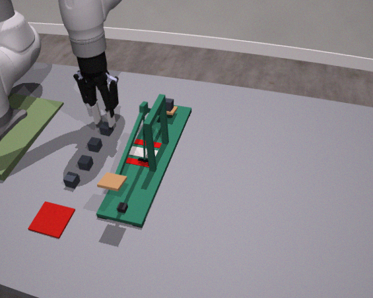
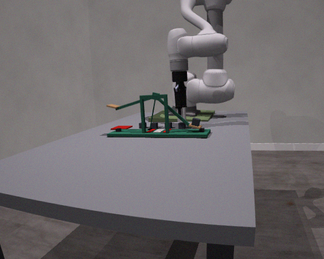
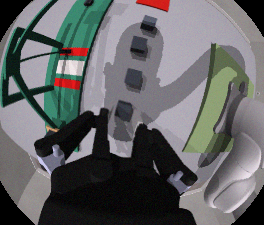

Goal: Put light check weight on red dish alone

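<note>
My gripper [image 1: 104, 124] [image 2: 182, 118] [image 3: 122, 112] is partly open and empty, its fingertips close above the far end weight [image 1: 106, 130] [image 2: 182, 126] [image 3: 124, 110] of the row. Further dark weights [image 1: 94, 144] [image 1: 85, 162] [image 1: 71, 180] stand apart in that row, towards the red dish [image 1: 51, 219] [image 2: 121, 127] [image 3: 153, 4], which lies flat and bare. One weight [image 1: 169, 104] [image 2: 195, 122] is on the far pan [image 2: 196, 126], which hangs low. The near pan [image 1: 112, 181] [image 2: 112, 106] is raised and empty. The pointer [image 1: 144, 145] [image 3: 67, 51] hangs over the near red field [image 1: 133, 161].
The green balance base [image 1: 136, 211] [image 2: 161, 135] stands beside the row, with its upright frame [image 1: 150, 145] [image 2: 166, 114] and tilted beam near my gripper. A small black block [image 1: 122, 207] is on the base's near end. The olive base plate [image 1: 24, 142] [image 3: 202, 124] lies under the arm.
</note>
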Controlling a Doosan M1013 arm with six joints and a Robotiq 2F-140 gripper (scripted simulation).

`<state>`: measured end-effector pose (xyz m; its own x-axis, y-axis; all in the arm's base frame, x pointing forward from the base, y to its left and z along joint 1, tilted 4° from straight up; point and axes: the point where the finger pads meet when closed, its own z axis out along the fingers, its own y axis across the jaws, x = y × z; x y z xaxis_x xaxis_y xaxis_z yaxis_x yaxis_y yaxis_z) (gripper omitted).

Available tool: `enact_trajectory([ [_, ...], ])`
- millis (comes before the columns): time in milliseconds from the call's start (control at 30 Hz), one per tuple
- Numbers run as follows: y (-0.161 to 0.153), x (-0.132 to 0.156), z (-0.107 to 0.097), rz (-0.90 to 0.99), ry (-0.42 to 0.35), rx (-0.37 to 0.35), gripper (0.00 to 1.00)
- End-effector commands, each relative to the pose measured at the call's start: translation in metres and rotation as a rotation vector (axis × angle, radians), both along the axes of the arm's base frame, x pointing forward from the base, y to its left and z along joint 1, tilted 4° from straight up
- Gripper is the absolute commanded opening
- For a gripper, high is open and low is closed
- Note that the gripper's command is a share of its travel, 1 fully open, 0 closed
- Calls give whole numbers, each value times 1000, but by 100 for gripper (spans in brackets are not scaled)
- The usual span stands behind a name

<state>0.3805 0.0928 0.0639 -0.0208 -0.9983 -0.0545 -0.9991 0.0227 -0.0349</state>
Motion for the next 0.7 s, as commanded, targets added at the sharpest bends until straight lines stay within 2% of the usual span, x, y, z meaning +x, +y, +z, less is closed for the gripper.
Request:
enact_trajectory([
  [0, 0, 0, 0, 0, 0, 0, 35],
  [467, 0, 0, -6, 0, 0, 0, 35],
  [667, 1, 1, -18, 0, 0, 0, 35],
])
